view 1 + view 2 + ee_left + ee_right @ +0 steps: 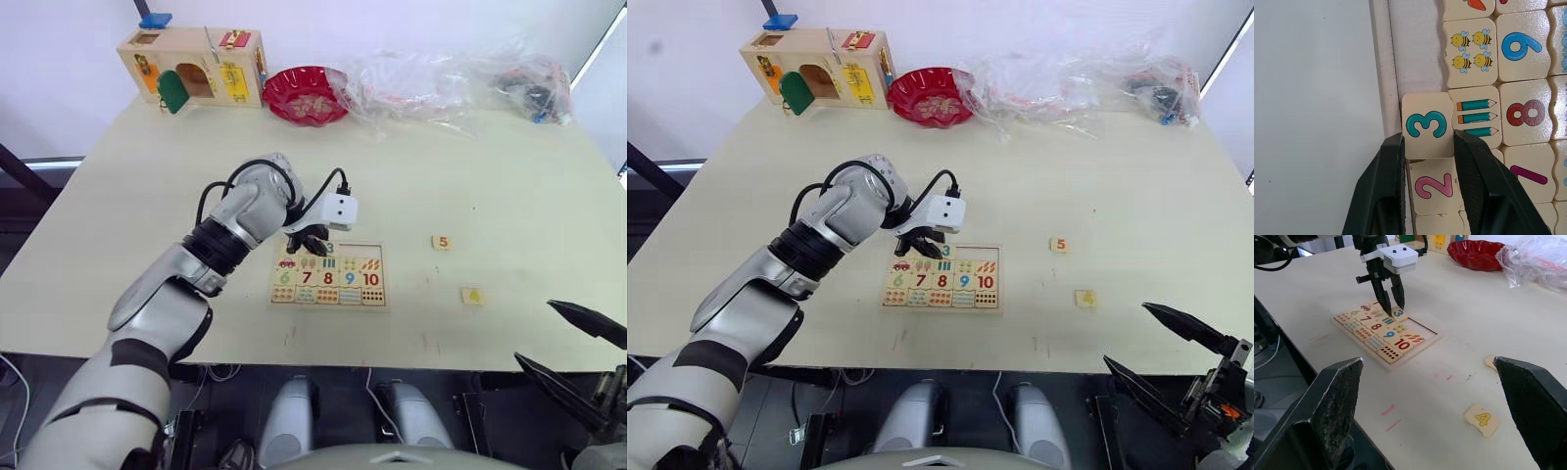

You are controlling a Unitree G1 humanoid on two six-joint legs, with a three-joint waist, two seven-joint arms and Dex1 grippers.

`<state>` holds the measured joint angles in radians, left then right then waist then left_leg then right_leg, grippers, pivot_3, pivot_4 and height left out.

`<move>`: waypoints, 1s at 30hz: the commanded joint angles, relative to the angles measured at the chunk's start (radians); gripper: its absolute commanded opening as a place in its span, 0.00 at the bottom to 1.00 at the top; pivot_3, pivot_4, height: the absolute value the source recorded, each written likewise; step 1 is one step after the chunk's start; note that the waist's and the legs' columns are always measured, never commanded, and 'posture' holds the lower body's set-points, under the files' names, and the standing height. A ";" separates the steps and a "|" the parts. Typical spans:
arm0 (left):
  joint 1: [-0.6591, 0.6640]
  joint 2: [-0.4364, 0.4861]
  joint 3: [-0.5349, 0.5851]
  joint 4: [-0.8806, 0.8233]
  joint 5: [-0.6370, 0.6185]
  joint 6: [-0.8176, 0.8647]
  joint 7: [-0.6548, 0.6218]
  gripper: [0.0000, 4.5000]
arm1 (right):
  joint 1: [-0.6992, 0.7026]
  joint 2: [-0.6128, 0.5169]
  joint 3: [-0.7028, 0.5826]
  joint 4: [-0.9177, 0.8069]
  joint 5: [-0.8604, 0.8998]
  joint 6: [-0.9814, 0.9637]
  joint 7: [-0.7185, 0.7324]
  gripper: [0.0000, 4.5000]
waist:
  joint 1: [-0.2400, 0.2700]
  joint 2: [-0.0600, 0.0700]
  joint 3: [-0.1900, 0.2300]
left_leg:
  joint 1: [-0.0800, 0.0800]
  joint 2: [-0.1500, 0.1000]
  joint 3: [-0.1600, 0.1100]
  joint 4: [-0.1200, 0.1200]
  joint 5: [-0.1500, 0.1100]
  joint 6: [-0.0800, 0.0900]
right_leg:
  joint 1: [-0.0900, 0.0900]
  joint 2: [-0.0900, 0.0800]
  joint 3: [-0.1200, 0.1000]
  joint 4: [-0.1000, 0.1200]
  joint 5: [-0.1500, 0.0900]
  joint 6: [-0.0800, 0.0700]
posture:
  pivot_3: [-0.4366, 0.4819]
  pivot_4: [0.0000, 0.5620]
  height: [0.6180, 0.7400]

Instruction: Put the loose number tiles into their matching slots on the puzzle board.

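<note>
The puzzle board (359,251) lies near the table's front middle, its lower rows filled with tiles 6 to 10 and picture tiles. My left gripper (312,240) reaches down onto the board's top row, shut on the teal 3 tile (1426,125), which rests flat in the row beside the pink 2 tile (1432,186). Bare slots (1418,54) continue past the 3. Two loose tiles lie on the table right of the board: the 5 tile (443,242) and the 4 tile (472,296). My right gripper (576,352) hangs open off the front right edge, holding nothing.
At the back left stands a wooden box with coloured doors (191,67). A red bowl (307,95) sits beside it, and clear plastic bags (451,78) stretch along the back right. The table's front edge runs just below the board.
</note>
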<state>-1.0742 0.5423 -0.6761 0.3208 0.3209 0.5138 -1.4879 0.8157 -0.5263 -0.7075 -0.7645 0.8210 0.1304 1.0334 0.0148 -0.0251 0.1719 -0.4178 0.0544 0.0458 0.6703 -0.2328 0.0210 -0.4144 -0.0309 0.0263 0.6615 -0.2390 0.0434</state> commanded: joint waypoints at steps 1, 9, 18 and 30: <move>0.006 -0.010 0.012 -0.004 -0.001 -0.005 0.004 0.23 | -0.001 -0.008 -0.018 -0.004 0.005 -0.018 0.008 1.00 | 0.000 0.000 0.000 | 0.000 0.000 0.000 0.000 0.000 0.000 | 0.000 0.000 0.000 0.000 0.000 0.000 | 0.48 0.27 1.00; 0.006 -0.007 0.013 -0.009 -0.004 -0.002 0.000 0.23 | -0.001 -0.003 -0.012 0.000 -0.001 -0.023 0.012 1.00 | 0.000 0.000 0.000 | 0.000 0.000 0.000 0.000 0.000 0.000 | 0.000 0.000 0.000 0.000 0.000 0.000 | 0.48 0.27 1.00; -0.008 -0.002 0.031 -0.022 -0.024 0.022 -0.016 0.45 | 0.004 0.010 -0.008 -0.001 -0.012 -0.033 0.013 1.00 | 0.000 0.000 0.000 | 0.000 0.000 0.000 0.000 0.000 0.000 | 0.000 0.000 0.000 0.000 0.000 0.000 | 0.48 0.27 1.00; -0.064 0.099 0.213 0.023 -0.241 -0.025 -0.124 0.45 | 0.011 0.022 -0.008 -0.008 -0.019 -0.044 0.010 1.00 | -0.001 0.001 0.000 | 0.000 0.000 0.000 0.000 0.000 0.000 | 0.000 0.000 0.000 0.000 0.000 0.000 | 0.48 0.27 1.00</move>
<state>-1.1341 0.6336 -0.5274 0.3316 0.1357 0.5433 -1.5798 0.8166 -0.5089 -0.7071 -0.7617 0.7945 0.1049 1.0414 0.0135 -0.0245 0.1719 -0.4179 0.0546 0.0460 0.6702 -0.2328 0.0210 -0.4147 -0.0311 0.0262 0.6615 -0.2391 0.0434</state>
